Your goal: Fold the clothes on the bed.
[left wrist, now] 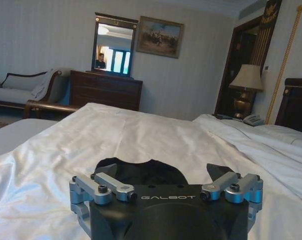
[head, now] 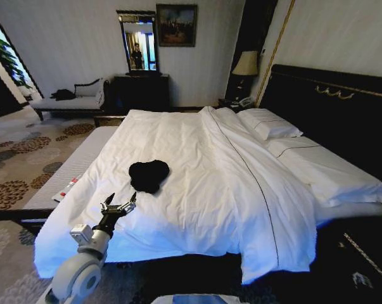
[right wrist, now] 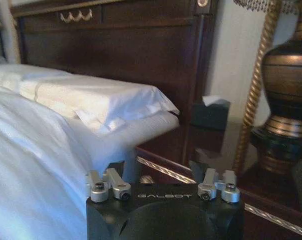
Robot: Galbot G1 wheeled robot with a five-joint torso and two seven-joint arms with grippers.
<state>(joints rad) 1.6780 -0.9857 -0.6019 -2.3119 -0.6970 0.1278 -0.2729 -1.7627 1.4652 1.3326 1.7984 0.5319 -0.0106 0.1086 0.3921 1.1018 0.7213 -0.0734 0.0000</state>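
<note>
One black T-shirt (head: pixel 149 174) bunched on bed (head: pixel 197 158) — left gripper (head: pixel 120 201) near, fingers apart; right gripper (right wrist: pixel 163 172) by headboard (right wrist: pixel 115 45), fingers apart.

Lighting: daylight, entering from the room's far left side in the head view. White duvet (head: pixel 210 171) bright, bluish in its folds; headboard (head: pixel 330 114) and floor beyond the bed's foot very dark. Mirror (left wrist: pixel 113 47) glares (window reflected). Head view bowed at its edges. Right wrist view soft; lamp base (right wrist: pixel 286 85) blurred.
</note>
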